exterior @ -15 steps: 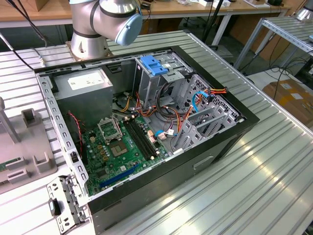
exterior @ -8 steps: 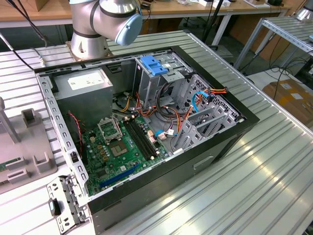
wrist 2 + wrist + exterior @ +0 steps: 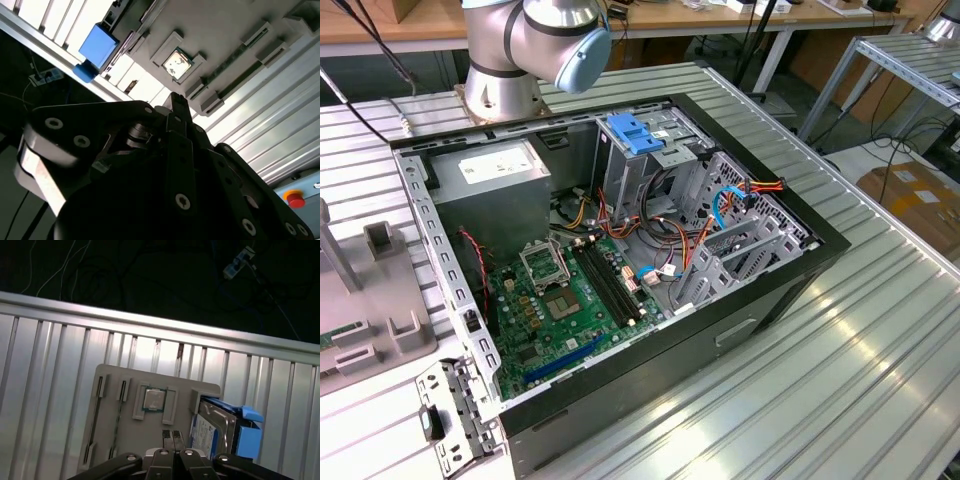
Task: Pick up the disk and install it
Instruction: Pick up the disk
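In both wrist views, gripper (image 3: 173, 436) (image 3: 179, 107) with fingertips pressed together, nothing between them, hanging over a grey tray (image 3: 115, 405) (image 3: 350, 300) on the ribbed metal table (image 3: 45, 365). At one end of that tray, the disk (image 3: 214, 426) (image 3: 98, 45) standing on edge in a holder: grey metal, white label, bright blue rails around it, apart from the gripper and untouched. Beside the disk, a small square chip (image 3: 153, 400) (image 3: 176, 64) seated in a frame on the tray, with narrow slots further along. In the exterior view, an open computer case (image 3: 650, 372) lying on the ribbed table, green motherboard (image 3: 560, 300) on its floor, grey power supply (image 3: 495, 175) at the end nearest the arm's base (image 3: 505, 90), light-blue latch (image 3: 635, 133) atop the metal drive cage (image 3: 670, 160), loose cables (image 3: 720, 215) strung between cage and motherboard. Part of the grey tray at the exterior view's left, just outside the case.
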Available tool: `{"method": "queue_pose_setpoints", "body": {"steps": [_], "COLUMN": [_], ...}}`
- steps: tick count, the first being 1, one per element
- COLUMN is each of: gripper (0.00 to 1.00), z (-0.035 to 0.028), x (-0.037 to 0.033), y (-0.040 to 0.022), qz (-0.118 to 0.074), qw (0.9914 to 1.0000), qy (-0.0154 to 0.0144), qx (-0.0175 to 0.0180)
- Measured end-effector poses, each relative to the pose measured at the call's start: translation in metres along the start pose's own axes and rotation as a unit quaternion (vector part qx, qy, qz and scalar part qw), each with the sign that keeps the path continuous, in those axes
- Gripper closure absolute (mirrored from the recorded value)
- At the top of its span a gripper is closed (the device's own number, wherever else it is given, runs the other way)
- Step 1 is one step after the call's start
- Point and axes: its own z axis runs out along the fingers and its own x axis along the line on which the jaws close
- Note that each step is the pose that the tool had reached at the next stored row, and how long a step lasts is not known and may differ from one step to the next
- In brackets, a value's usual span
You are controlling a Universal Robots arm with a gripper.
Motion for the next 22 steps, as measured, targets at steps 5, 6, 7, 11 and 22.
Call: {"method": "queue_pose_setpoints", "body": {"steps": [5,6,7,11,22], "gripper": [0.89,0.89,0.89,0.89,0.89], "z": [0.0000,0.0000,0.0002,0.0017,0.0033], "x": [0.0000,0.0000,0.0000,0.0000,0.0000], "y": [0.0000,0.0000,0.0000,-0.0001,-0.0002], "qz": [-0.035,-0.035,-0.033,0.001,0.110], "qw": [0.99939,0.99939,0.99945,1.00000,0.99388], "qy": [0.0019,0.0019,0.0019,0.0000,-0.0061], "qx": [-0.0008,-0.0009,-0.0008,0.0000,0.0026]}}
